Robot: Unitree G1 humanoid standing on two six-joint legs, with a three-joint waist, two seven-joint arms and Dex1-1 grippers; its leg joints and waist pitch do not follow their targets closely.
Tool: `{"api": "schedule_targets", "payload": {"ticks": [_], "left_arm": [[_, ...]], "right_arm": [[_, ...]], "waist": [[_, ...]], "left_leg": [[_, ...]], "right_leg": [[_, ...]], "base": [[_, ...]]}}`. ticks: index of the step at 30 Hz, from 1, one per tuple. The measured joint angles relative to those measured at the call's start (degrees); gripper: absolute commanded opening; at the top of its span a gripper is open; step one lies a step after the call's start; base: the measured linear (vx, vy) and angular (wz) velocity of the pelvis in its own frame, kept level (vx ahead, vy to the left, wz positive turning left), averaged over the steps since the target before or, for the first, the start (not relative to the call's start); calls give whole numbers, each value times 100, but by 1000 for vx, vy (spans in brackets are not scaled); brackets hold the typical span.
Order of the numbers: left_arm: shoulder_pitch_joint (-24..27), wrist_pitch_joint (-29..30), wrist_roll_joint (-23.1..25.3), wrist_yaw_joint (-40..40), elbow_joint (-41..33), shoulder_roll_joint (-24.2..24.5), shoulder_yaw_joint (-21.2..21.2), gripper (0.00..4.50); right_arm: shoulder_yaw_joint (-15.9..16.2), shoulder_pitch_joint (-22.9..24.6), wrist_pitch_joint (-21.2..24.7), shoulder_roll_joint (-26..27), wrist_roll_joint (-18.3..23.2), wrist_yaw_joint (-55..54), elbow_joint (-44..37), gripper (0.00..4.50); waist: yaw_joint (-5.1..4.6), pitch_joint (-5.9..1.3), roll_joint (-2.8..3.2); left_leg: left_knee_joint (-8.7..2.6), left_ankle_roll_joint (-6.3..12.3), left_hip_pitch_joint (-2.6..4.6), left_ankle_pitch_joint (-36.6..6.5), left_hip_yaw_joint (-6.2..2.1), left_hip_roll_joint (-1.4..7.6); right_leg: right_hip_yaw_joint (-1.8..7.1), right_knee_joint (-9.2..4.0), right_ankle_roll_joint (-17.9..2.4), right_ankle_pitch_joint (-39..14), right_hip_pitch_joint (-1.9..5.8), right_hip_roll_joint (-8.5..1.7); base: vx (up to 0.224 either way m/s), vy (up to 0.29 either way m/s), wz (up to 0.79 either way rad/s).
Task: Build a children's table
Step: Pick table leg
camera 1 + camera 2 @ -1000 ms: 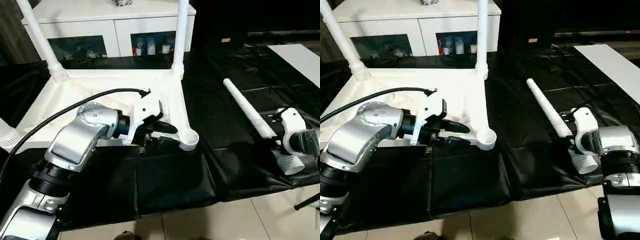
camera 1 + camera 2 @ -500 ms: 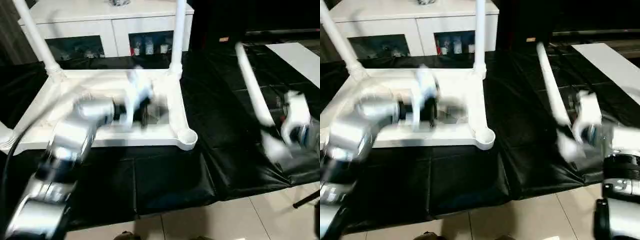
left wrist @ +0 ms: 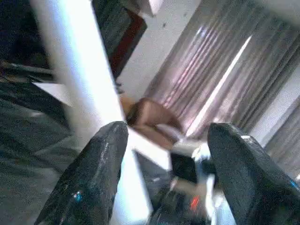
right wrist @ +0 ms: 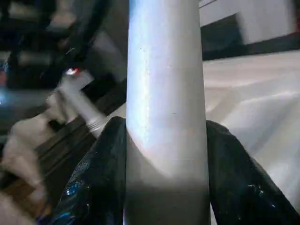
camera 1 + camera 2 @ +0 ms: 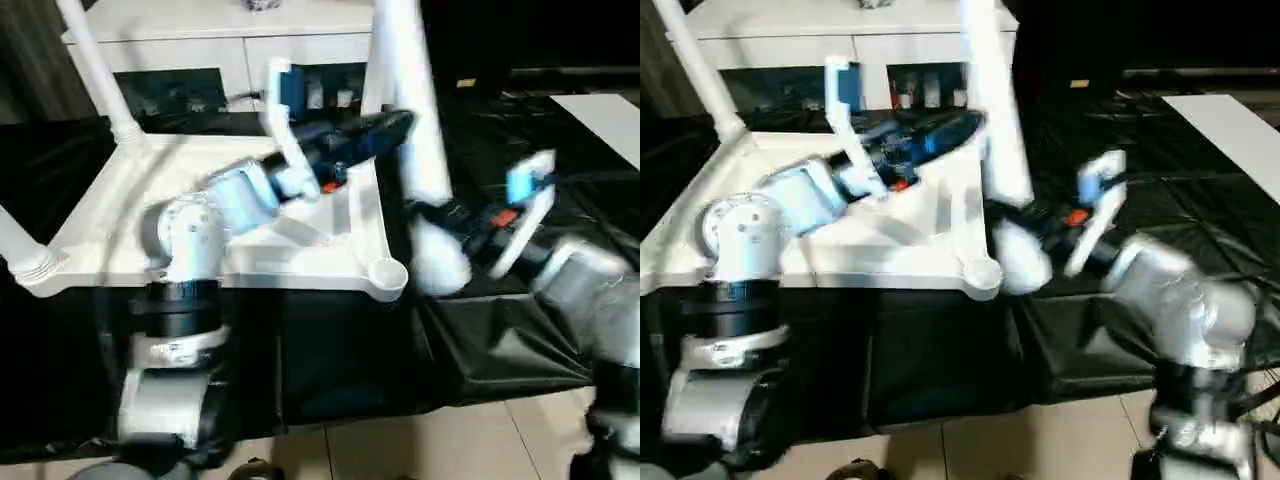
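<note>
Between the right gripper's (image 4: 164, 187) fingers, clamped near its thick end, the fourth leg (image 5: 405, 120) stands upright just beside the upturned table top's (image 5: 250, 215) empty corner socket (image 5: 384, 271), apparently for insertion, while the open, empty left gripper (image 3: 164, 154) hovers alongside as a guide.

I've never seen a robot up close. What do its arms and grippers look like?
Both arms are rounded silver metal with black rings at the joints. Each ends in a white wrist block carrying a gripper: the left gripper and the right gripper each have two thick, glossy black fingers. Small red and blue lights glow near the wrists.
</note>
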Motion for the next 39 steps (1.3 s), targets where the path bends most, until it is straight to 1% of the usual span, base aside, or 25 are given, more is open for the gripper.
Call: {"api": "schedule_targets", "payload": {"ticks": [4,6,7,8,10,11,12,14,15,17,19,21,23,25,26,28,30,32,33,36,38,39], "left_arm": [[-74,207,-217,233,-36,-12,88,349],[-74,246,-243,308,-62,-9,82,384],[-74,247,-239,312,-68,0,64,384],[-74,247,-222,353,-73,-2,42,386],[-74,244,-171,452,-72,-3,37,416],[-74,240,-170,554,-71,-10,50,425],[-74,240,-170,575,-70,-10,50,427],[-74,184,-156,700,-66,-11,49,435],[-74,149,-131,741,-64,-10,33,448],[-76,4,31,822,-50,28,-63,450],[-96,-304,310,999,33,58,-279,450],[-134,-476,443,1127,129,48,-345,450],[-190,-662,561,1285,223,60,-349,450],[-203,-784,686,1467,237,125,-349,450],[-180,-785,750,1567,275,199,-303,450],[-93,-756,793,1627,294,346,-193,450],[-74,-760,858,1710,336,428,-119,450],[-78,-856,863,1823,388,408,-53,450],[-85,-948,861,1908,487,338,-16,450],[-87,-981,805,1978,632,198,49,450],[-120,-979,672,1978,632,113,130,450],[-149,-968,615,1977,631,90,154,450]], "right_arm": [[17,4,33,-63,20,-12,-78,184],[104,4,18,-141,3,-11,-93,184],[143,4,0,-158,-38,-11,-93,184],[228,4,-46,-179,-115,-21,-94,184],[384,3,-170,-216,-309,-59,-112,184],[529,3,-273,-215,-470,-161,-164,184],[565,3,-296,-212,-508,-192,-170,184],[799,-23,-517,-182,-800,-350,-173,184],[913,-29,-561,-153,-864,-362,-203,184],[1039,-37,-693,-48,-1008,-536,-213,184],[1201,-60,-944,37,-1350,-831,-199,184],[1272,-91,-1077,125,-1535,-1053,-159,184],[1339,-218,-1257,331,-1718,-1416,-9,184],[1303,-393,-1563,526,-1941,-1931,236,184],[1174,-438,-1771,531,-2057,-2165,271,184],[971,-486,-2037,488,-2127,-2329,276,184],[935,-487,-2300,429,-2291,-2374,269,184],[1098,-463,-2498,416,-2495,-2396,249,184],[1268,-420,-2629,410,-2605,-2394,189,184],[1637,-334,-2780,425,-2786,-2382,148,184],[1933,-261,-2893,369,-3004,-2346,150,184],[2021,-249,-2922,374,-3067,-2337,157,184]], "waist": [[2,-2,-12],[3,0,-16],[3,0,-17],[2,-1,-17],[1,0,-19],[0,0,-20],[-2,0,-20],[-13,1,-21],[-14,1,-21],[-11,1,-21],[3,0,-23],[0,0,-23],[-18,-1,-22],[-45,-1,-22],[-39,-1,-21],[-30,-1,-21],[-17,-1,-21],[-15,-1,-21],[-14,-1,-22],[-12,-1,-22],[-16,-1,-25],[-17,-1,-25]], "left_leg": [[-1,0,-2,0,0,0],[-2,0,-6,0,0,0],[-4,0,-7,0,0,0],[-4,0,-9,0,0,0],[-5,0,-11,0,0,0],[-5,0,-14,0,0,0],[-5,0,-14,-1,0,0],[-7,0,-15,-1,0,1],[-10,0,-15,-1,0,1],[-13,-1,-16,0,0,1],[-15,-1,-19,0,0,1],[-15,-1,-26,0,0,-1],[-14,0,-36,0,0,-1],[-14,-3,-53,2,-1,0],[-15,-4,-55,3,0,0],[-15,-4,-56,3,0,5],[-15,-4,-58,3,0,5],[-15,-3,-59,2,0,4],[-14,-2,-60,2,0,4],[-13,-2,-61,3,0,4],[-13,-2,-61,3,0,4],[-13,-2,-61,3,0,4]], "right_leg": [[-1,-5,3,0,0,0],[-2,-8,4,0,-2,0],[-2,-11,5,0,-2,0],[-3,-13,6,0,-2,0],[-3,-16,7,1,-3,0],[-3,-17,8,1,-5,0],[-3,-18,8,2,-6,0],[-4,-19,10,2,-7,0],[-4,-20,10,2,-8,0],[-4,-20,12,2,-10,0],[-4,-26,16,2,-9,0],[-3,-35,18,4,-10,0],[-3,-39,25,11,-17,0],[-3,-41,47,25,-34,0],[-3,-39,51,27,-38,1],[-5,-41,52,27,-39,4],[-6,-45,52,26,-38,4],[-5,-47,52,27,-37,4],[-5,-49,52,27,-36,4],[-5,-50,55,32,-36,4],[-4,-50,55,33,-36,4],[-5,-50,56,33,-36,4]], "base": [[0,0,0],[0,0,0],[0,0,0],[0,0,0],[0,0,0],[0,0,0],[0,0,0],[0,0,0],[0,0,0],[0,0,0],[0,0,0],[0,0,0],[0,0,0],[0,0,0],[0,0,0],[0,0,0],[0,0,0],[0,0,0],[0,0,0],[0,0,0],[0,0,0],[0,0,0]]}}
